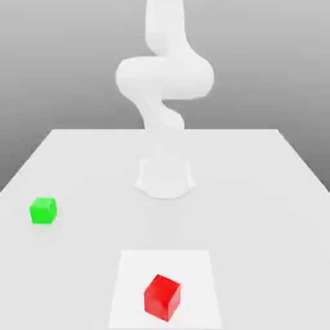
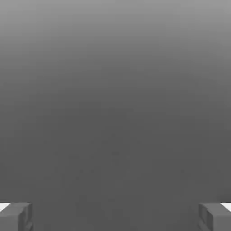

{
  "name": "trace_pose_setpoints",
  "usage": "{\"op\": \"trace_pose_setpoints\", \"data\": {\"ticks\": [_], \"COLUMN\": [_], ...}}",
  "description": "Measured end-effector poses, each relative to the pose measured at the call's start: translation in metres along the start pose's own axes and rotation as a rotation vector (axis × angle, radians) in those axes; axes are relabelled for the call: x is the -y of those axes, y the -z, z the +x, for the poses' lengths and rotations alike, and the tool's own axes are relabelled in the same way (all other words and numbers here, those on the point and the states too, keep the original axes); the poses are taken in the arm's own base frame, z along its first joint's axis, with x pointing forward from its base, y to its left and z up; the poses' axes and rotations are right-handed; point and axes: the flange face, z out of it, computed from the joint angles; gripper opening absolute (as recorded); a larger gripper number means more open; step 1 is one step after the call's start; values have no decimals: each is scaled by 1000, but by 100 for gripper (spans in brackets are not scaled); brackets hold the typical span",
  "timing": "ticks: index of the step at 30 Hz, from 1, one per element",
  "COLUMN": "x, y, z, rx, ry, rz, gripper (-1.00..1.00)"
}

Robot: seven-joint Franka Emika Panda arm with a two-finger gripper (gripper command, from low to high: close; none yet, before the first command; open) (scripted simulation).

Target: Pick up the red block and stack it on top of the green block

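Nearest the exterior camera, the red block (image 1: 162, 297) sits on the worktop (image 1: 258, 193), low and near the middle of the exterior view. It rests inside a slightly brighter square patch (image 1: 193, 271) of the surface, turned so 1 corner faces the camera. Nothing touches it.

Farther back, toward the exterior view's left, the green block (image 1: 43, 211) stands alone on the worktop, well apart from the red block. Its top face is bare.

Behind both blocks, at the middle of the worktop, the white arm (image 1: 164, 77) rises from its round base (image 1: 165, 178) and curls upward out of the frame.

In the hand view, the gripper (image 2: 115, 216) shows 2 grey fingertips (image 2: 16, 216) at the far corners of the picture, so the jaws stand wide apart with nothing between them. Beyond them is plain grey background.

Judging from this, the task looks to be at its very start: neither block has been reached. The next move calls for bringing the open jaws down over the red block, turned to match its angled sides, before closing on it.
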Motion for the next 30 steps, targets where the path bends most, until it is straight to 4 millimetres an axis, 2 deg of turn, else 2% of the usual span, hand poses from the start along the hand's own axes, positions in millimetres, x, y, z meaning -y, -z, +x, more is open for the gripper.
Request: {"op": "trace_pose_setpoints", "data": {"ticks": [3,7,11,15,20,24,28,29,30], "x": [-4,-22,-50,-87,-139,-176,-201,-207,-207], "y": [-66,-148,-222,-287,-353,-392,-429,-437,-437], "z": [-8,-24,-46,-76,-123,-166,-192,-198,-198], "rx": [34,84,141,206,297,373,385,385,385], "ry": [-47,-108,-172,-240,-335,-405,-418,-417,-417], "rz": [-98,-215,-324,-423,-535,-606,-617,-618,-618], "gripper": [0,0,0,0,0,0,0,-100,-100]}}
